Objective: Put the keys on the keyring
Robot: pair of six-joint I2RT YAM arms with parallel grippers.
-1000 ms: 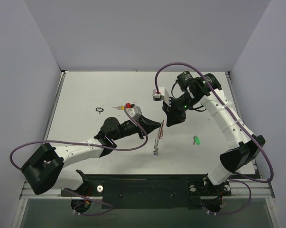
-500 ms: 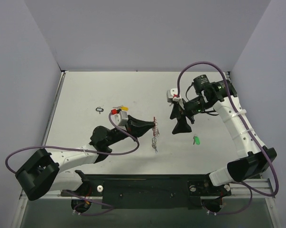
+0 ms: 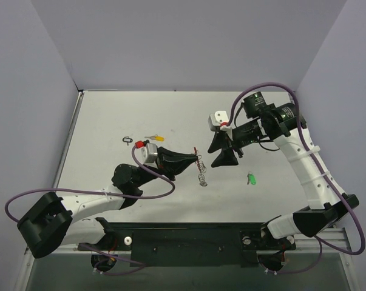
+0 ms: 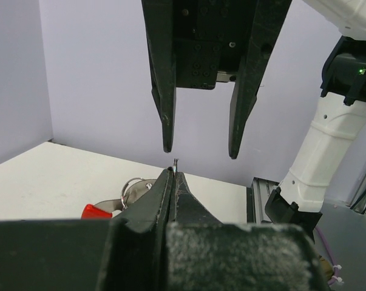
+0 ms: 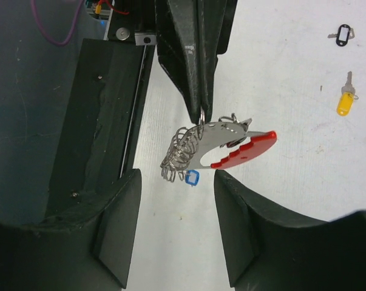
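Above the middle of the table (image 3: pixel 110 115), the keyring (image 5: pixel 213 148) is held up by the left gripper (image 3: pixel 196 162). Its jaws are pinched tight on a wire loop at the top, so that the coil and the red piece (image 5: pixel 246 151) hang free below, apparently clear of the surface, and can be reached from the side. A blue key head (image 5: pixel 192 177) is seen at the coil's lower end (judged to be threaded on already).

The right gripper (image 3: pixel 224 159) is set just beside the keyring and pointed toward it, with its jaws about half open and nothing between them. It is judged to be lined up either to take the ring or to steady it; which of the two cannot be told.

The green key (image 3: pixel 251 179) is left lying on the table near the right gripper. The yellow key (image 3: pixel 153 138) lies farther back on the left, beside a small black loop (image 3: pixel 128 140). Neither is yet on the keyring. The black loop is the head of a black key.
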